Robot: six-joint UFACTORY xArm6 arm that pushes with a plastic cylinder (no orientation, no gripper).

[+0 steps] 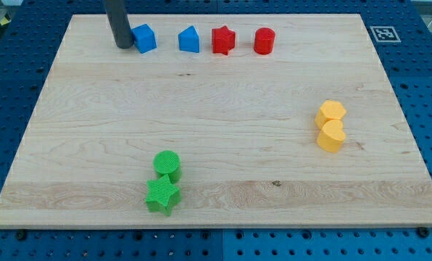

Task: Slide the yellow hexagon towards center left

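The yellow hexagon (pixel 331 112) sits at the view's right, touching a second yellow block (pixel 331 135), heart-like in shape, just below it. My tip (pixel 122 46) is at the view's top left, right beside the left side of a blue cube (pixel 144 38). The tip is far from the yellow hexagon, across the board.
Along the top edge run a blue wedge-shaped block (pixel 190 40), a red star (pixel 222 40) and a red cylinder (pixel 264 40). A green cylinder (pixel 167 164) and a green star (pixel 162 196) sit together at the bottom centre-left. The wooden board (pixel 216 94) lies on a blue pegboard.
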